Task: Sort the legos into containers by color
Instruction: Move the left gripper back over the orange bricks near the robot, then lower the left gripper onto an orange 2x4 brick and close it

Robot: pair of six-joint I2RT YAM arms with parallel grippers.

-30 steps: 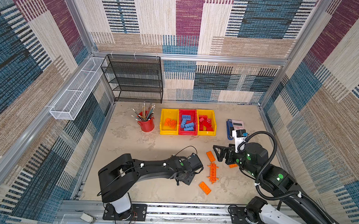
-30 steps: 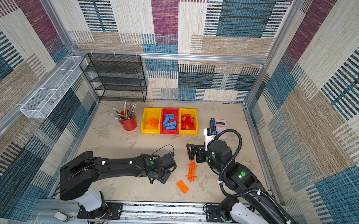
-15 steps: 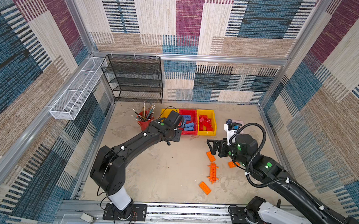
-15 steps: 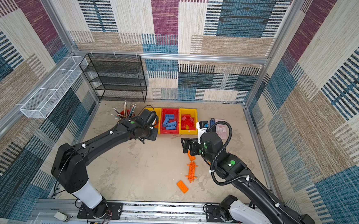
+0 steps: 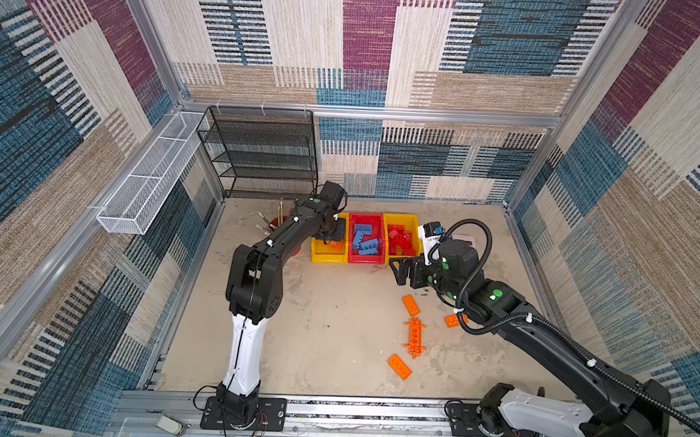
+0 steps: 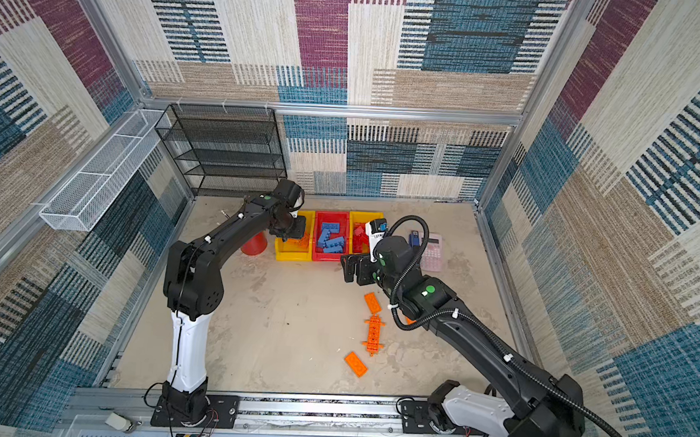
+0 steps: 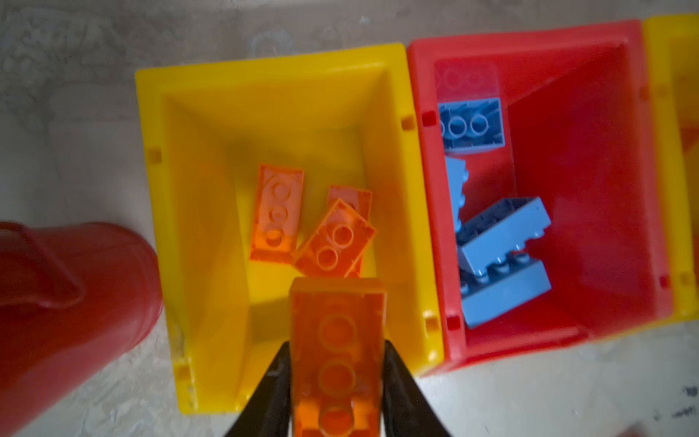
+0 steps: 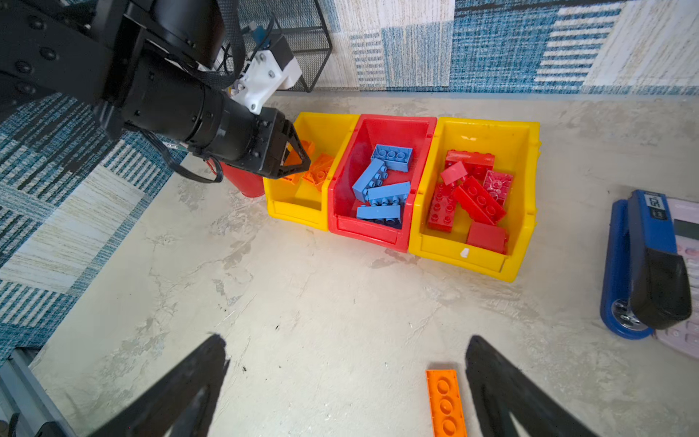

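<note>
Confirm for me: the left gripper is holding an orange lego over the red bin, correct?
No. The left gripper holds the orange lego over the yellow bin, where other orange legos lie, not over the red bin next to it. The left wrist view shows this.

Three bins stood in a row at mid-frame: a left yellow bin (image 5: 328, 257), a red bin (image 5: 364, 260) holding blue bricks (image 5: 365, 240), and a right yellow bin (image 5: 400, 217) holding red bricks (image 5: 401, 239). The left gripper (image 5: 330, 233) hung over the left yellow bin, and the right gripper (image 5: 401, 270) sat just below the right one. Four orange bricks (image 5: 411, 305) lay lower right of centre
</note>
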